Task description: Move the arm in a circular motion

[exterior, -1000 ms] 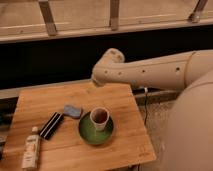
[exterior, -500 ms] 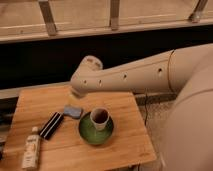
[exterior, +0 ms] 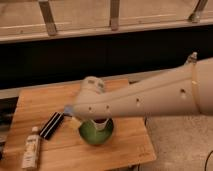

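The arm (exterior: 140,97) crosses the green bowl (exterior: 95,134), gripper apparently hidden beneath

Your arm (exterior: 150,95) is a thick, smooth, cream-white tube, dotted along its side with small dark screw holes; it ends in a rounded joint cap (exterior: 92,85). The gripper is out of your view

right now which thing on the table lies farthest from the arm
The white bottle at the table's front left corner: the black bar lies closer, and the arm overlaps the green bowl. The gripper is out of view.
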You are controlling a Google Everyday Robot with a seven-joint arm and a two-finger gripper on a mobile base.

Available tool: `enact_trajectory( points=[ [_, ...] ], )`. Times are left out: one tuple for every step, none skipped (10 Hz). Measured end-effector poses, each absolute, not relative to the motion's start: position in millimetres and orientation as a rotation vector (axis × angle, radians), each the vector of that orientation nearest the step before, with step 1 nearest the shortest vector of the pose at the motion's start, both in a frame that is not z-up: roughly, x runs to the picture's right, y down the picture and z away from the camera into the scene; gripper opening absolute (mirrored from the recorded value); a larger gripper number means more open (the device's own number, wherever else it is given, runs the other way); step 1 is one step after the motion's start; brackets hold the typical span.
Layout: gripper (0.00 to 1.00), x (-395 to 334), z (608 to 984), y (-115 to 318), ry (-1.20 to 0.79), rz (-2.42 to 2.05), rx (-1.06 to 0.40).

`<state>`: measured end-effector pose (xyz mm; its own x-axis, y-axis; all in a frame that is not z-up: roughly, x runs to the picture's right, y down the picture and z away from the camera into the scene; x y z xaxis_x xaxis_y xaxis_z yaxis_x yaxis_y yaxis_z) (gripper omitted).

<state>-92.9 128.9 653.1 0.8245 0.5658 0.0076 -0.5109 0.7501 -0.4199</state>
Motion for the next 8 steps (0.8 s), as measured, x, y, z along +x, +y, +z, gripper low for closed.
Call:
enact_trajectory(
  points=[
    [0.80, -75, 651, 137, -0.108, 0.619, -0.418],
    [0.80, -47, 649, 145, -0.067, 0.662, -0.413],
    [0.80, -21, 648, 148, -0.029, 0.700, -0.403],
    [0.80, 3, 649, 149, 0.008, 0.736, -0.390],
    [0.80, 31, 651, 147, 0.052, 0.775, -0.372],
    [0.80, 62, 656, 141, 0.092, 0.810, -0.351],
    [0.80, 88, 664, 131, 0.115, 0.819, -0.336],
    [0.80, 113, 674, 117, 0.133, 0.822, -0.321]
  ],
)
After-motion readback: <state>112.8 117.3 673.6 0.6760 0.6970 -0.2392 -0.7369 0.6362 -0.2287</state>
